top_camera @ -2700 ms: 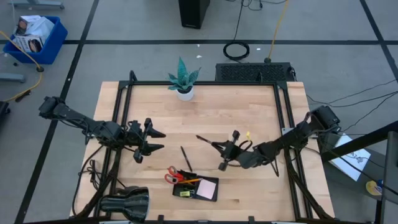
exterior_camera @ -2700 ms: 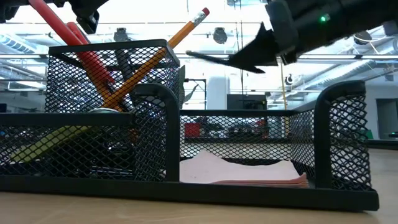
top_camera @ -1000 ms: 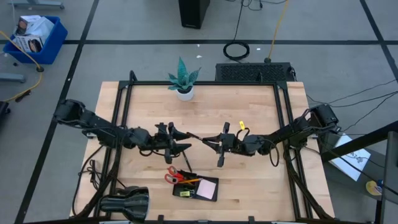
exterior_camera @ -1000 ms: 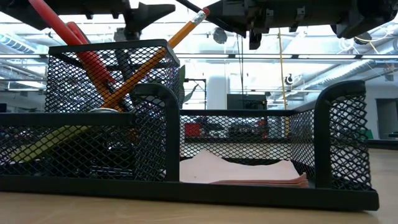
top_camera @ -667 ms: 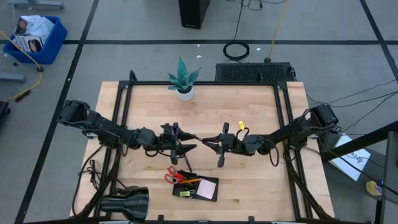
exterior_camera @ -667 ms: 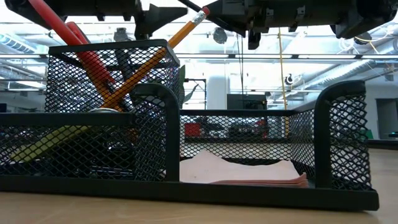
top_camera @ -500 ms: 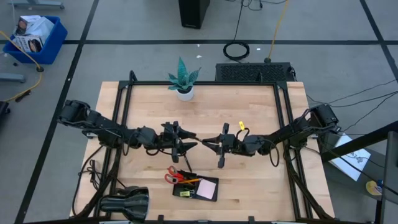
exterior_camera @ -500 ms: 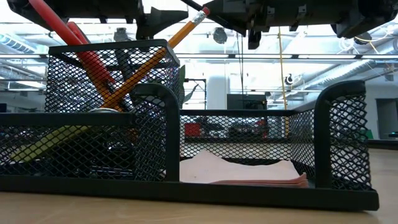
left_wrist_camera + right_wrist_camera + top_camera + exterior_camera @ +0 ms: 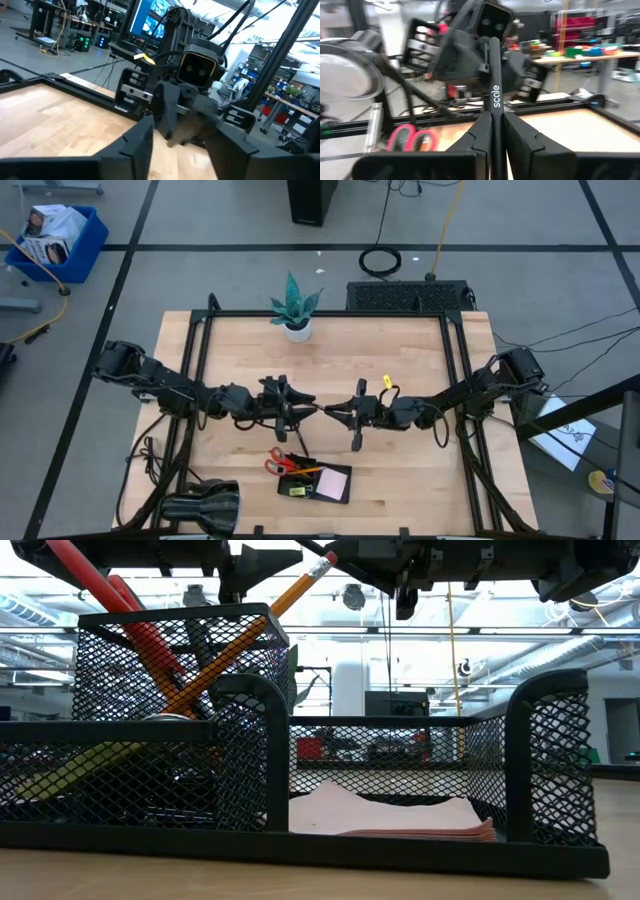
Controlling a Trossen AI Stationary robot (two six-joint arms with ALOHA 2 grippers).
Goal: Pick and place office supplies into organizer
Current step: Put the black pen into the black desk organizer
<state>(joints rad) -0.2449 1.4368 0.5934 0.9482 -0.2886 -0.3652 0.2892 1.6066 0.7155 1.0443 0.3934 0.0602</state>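
Two dark jointed metal arms with looped black cables; the right arm [image 9: 470,398] wears a small yellow tag [image 9: 387,379]

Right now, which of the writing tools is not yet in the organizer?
The black pen clamped in the right gripper, held in the air between both grippers. The orange pencil already stands in the organizer.

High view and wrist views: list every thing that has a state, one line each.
Thin black pen: clamped in right gripper, lifted above the table, tip toward left gripper.
Left gripper: fingers apart around the pen's end, not visibly closed.
Black mesh organizer: upright, partly filled.
Red-handled scissors: standing in organizer.
Orange pencil: leaning in organizer.
Pink note pad: flat in organizer.
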